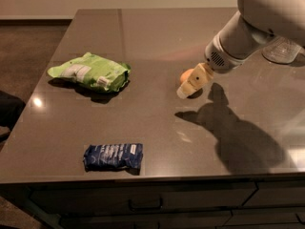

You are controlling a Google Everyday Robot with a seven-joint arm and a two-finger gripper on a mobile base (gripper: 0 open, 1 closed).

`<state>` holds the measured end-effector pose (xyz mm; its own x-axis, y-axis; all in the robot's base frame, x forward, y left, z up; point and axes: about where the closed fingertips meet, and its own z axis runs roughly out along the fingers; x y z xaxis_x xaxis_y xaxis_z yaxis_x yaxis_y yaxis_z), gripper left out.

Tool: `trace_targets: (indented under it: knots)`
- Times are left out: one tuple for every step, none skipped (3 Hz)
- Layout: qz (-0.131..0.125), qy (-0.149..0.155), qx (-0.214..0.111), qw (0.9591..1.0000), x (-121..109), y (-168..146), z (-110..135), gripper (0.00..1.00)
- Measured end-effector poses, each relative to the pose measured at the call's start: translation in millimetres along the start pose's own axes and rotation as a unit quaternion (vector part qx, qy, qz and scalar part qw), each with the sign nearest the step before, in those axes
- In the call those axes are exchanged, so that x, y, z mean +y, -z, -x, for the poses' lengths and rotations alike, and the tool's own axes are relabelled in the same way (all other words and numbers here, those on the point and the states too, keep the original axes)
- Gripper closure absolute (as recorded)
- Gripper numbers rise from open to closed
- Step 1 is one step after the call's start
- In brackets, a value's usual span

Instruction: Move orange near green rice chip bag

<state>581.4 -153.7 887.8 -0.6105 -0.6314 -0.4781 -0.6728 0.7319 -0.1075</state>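
Observation:
The orange [184, 75] lies on the dark countertop [152, 123] right of centre, mostly hidden by my gripper. Only its left side shows. My gripper [191, 83] reaches down from the upper right, its cream tip in front of and over the orange, above the counter surface. The green rice chip bag [90, 71] lies flat on the left part of the counter, well to the left of the orange and apart from it.
A small dark blue packet [113, 156] lies near the counter's front edge, left of centre. A clear glass object [281, 49] stands at the far right behind my arm. Drawers run under the front edge.

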Motion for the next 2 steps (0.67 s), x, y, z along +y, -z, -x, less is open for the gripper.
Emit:
trace_targets:
  knots:
    - [0.008,-0.011,-0.016,0.9998,-1,-14,3,0.0]
    - [0.02,-0.009,-0.035,0.9991,-2,-26,6,0.0]
